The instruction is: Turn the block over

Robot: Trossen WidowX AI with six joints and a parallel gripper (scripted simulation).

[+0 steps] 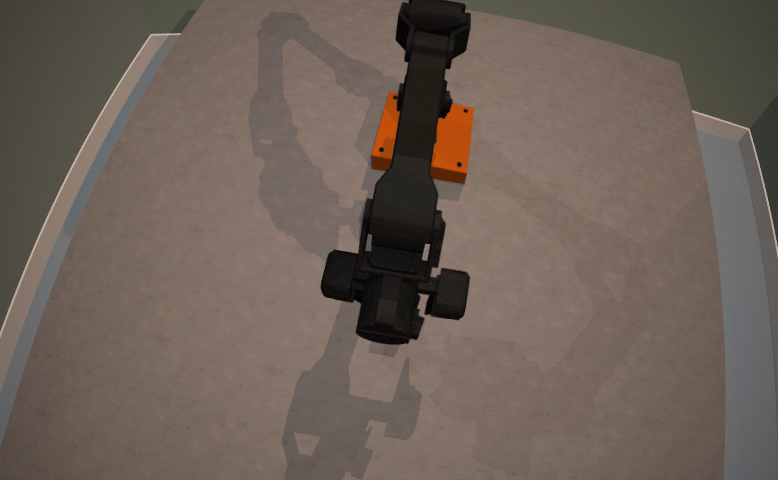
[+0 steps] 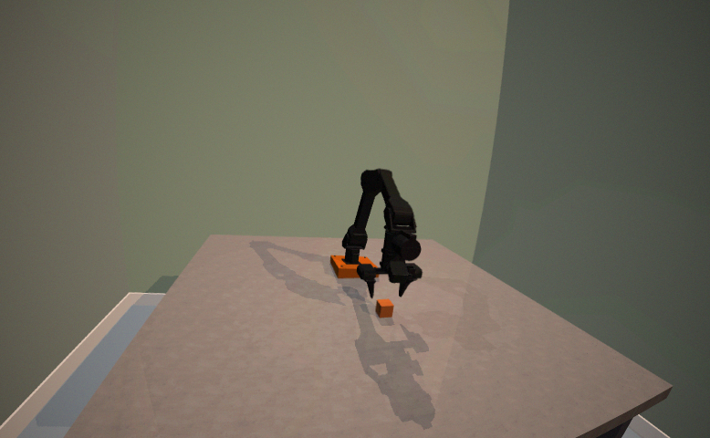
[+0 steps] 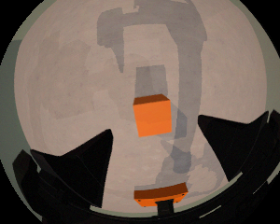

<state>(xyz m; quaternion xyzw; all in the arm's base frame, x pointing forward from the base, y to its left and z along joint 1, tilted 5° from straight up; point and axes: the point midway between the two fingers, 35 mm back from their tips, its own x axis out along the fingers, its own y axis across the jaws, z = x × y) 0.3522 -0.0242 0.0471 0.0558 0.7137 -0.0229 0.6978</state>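
Observation:
The small orange block rests flat on the table. In the top view the arm and gripper hide it. The wrist view shows a plain bright orange top face and a darker side face; no mark can be made out on the visible faces. My gripper is open and empty, pointing down above the block. In the wrist view the block lies between the two wide-apart fingers, a little beyond their tips. The fingertips are hidden in the top view.
The orange base plate of the arm stands behind the block. The arm arches from it over the table. Arm shadows fall across the table around the block. The table's right front corner shows in the exterior view.

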